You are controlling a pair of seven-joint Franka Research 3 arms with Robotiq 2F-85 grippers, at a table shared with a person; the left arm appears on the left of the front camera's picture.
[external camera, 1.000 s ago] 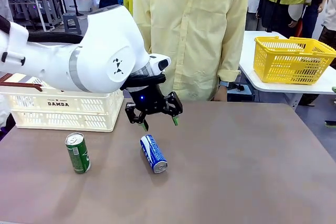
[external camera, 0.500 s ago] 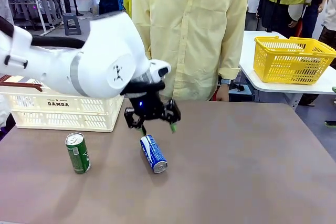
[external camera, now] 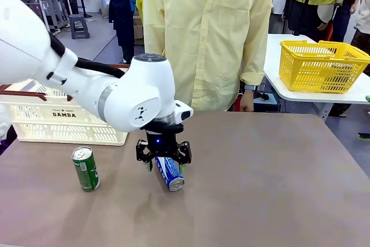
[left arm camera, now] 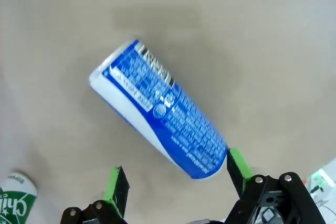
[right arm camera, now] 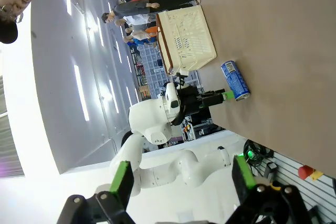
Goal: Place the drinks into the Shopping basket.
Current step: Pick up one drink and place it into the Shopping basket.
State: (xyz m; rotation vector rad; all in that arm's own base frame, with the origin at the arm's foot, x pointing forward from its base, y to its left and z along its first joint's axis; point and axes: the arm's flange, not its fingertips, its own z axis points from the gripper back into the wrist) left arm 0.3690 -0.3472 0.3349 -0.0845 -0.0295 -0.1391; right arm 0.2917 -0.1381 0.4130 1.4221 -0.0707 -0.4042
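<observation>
Evidently the left tool hangs released, not yet straddling the blue can that lies sideways on the surface, so closing now shouldn't pinch its body.

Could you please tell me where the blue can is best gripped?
Likely across the middle of its body, from above: the blue can lies flat on its side, curved flanks exposed, and the open left gripper hangs over it.

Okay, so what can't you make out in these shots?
Front view: the left arm covers part of the Shopping basket; its contents are hidden.
Left wrist view: the green can is cut off by the bottom-left corner.
Right wrist view: print on the blue can is too small to read.
</observation>
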